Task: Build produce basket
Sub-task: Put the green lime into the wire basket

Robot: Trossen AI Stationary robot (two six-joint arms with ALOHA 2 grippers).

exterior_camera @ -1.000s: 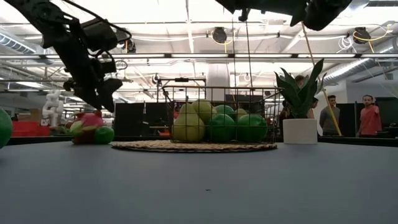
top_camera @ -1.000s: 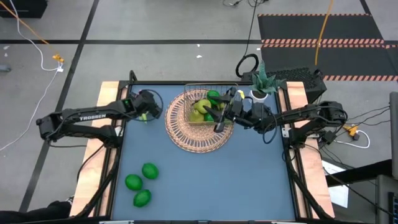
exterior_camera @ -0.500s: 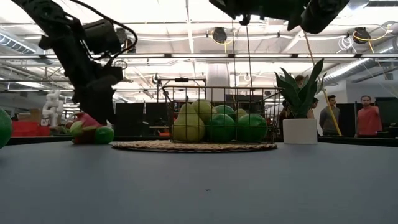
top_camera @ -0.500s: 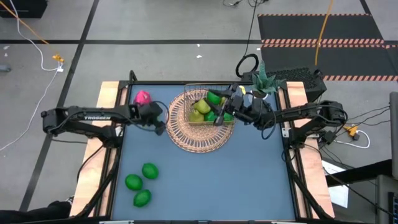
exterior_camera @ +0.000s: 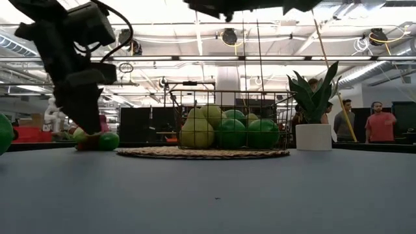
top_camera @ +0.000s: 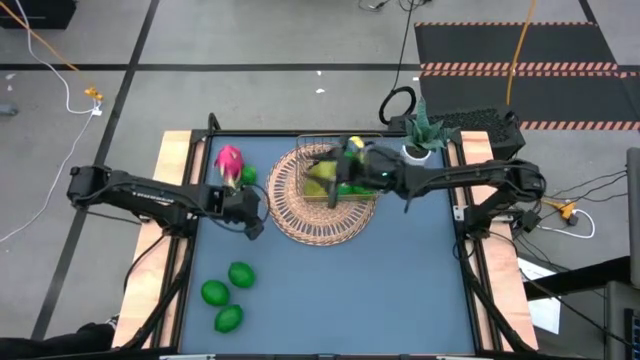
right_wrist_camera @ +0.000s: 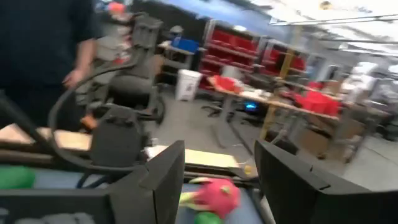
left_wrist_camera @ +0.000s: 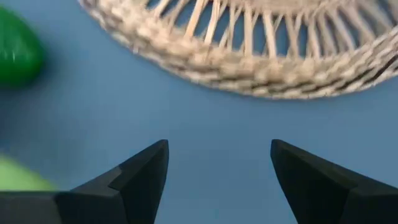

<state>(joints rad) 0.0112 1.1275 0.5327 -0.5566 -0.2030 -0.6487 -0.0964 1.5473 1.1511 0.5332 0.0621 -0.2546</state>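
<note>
Basket [top_camera: 335, 172] partly hidden beneath right hand [top_camera: 350, 160].

Copper wire basket [top_camera: 330, 172] sits upper middle, holding pears and limes. Pink dragon fruit [top_camera: 229, 158] upper left; three limes [top_camera: 227, 297] lower left.

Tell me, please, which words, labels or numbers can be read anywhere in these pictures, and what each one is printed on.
None can be read with certainty.
Left arm: pale lettering along its link in the high view, too small and blurred to read.
Basket, potted plant and wicker mat: no print visible.
Room behind the table: no sign is legible.
</note>
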